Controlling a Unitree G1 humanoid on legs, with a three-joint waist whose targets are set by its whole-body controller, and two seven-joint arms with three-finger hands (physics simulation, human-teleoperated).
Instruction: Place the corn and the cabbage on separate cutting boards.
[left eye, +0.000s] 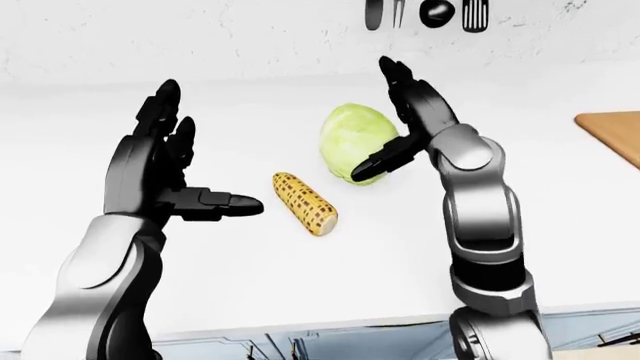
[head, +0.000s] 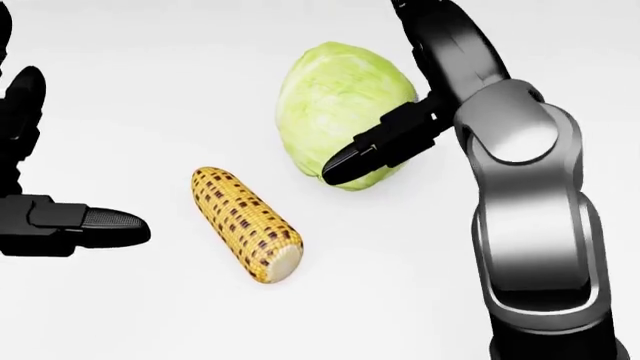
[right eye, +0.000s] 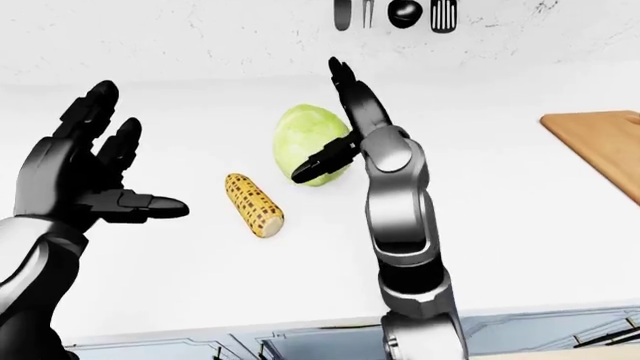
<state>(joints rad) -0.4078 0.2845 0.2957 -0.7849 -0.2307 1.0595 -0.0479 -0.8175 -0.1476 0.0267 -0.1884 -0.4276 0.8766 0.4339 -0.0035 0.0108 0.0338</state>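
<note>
Right hand spread, thumb across the cabbage, not clamped. Left hand also spread, at 9 o'clock of the corn. Corn at 7 o'clock of cabbage, on the white surface. Risk: round cabbage rolls from a one-sided push, knocking the corn. Cutting board well apart, 3 o'clock.

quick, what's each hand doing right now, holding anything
left hand: open, holding nothing.
right hand: open, beside the cabbage, not gripping it.
</note>
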